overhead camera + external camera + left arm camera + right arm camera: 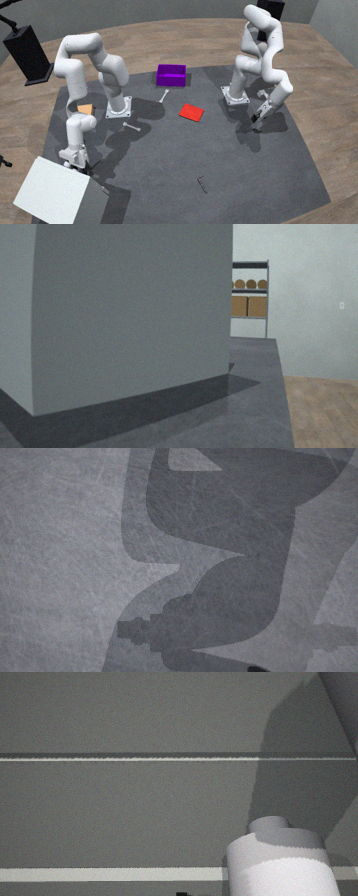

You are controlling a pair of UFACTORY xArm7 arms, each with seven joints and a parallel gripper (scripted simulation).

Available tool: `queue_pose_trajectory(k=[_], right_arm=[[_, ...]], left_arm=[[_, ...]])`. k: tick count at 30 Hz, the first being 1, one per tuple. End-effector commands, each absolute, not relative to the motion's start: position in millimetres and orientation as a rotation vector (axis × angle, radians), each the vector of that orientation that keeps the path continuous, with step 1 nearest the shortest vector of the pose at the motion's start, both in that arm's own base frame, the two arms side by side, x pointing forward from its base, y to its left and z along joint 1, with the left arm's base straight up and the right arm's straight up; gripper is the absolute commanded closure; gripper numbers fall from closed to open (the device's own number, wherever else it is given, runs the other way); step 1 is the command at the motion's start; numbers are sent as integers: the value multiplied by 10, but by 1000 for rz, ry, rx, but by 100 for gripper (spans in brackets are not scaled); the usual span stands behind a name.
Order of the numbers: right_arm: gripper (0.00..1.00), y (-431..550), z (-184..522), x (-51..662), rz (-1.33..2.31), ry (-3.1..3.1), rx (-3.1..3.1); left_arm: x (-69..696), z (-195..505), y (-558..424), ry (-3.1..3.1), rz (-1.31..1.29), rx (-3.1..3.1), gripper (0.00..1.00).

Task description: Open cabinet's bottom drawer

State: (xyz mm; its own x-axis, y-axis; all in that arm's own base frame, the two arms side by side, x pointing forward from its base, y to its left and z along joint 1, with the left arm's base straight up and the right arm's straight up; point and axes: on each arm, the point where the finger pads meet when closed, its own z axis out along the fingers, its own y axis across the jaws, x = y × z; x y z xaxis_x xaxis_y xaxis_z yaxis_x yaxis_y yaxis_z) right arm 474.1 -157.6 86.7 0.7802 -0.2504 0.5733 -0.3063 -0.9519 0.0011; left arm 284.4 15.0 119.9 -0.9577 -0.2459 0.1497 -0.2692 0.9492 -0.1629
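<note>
The pale cabinet (52,190) (133,311) stands upright at the lower left of the top view. Its drawer side faces the arms and is hidden there. The right wrist view shows its grey front (125,812) close up, with a thin seam, a pale band lower down and a white cylindrical knob (282,874) at lower right. Which drawer this is, and how far the bottom drawer stands out, I cannot tell. My right gripper (85,171) is partly open, empty, low at the cabinet's front, its tips partly hidden. My left gripper (254,122) is open and empty, far from the cabinet.
A purple bin (171,81) stands at the back, a red plate (191,113) near the middle. Two small pale tools (163,96) (132,127) and a dark hex key (202,185) lie on the mat. An orange block (86,109) is behind the right arm. A pale bar end (105,190) shows beside the cabinet.
</note>
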Motion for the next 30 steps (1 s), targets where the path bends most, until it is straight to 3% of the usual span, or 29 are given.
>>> queue_pose_trajectory(k=[1,30], right_arm=[[40,-1581,776,4754,911,-450,2873],[40,-1580,506,4754,911,-450,2873]], left_arm=[[2854,1207,152,-2978,276,395,0],[2854,1207,152,-2978,276,395,0]])
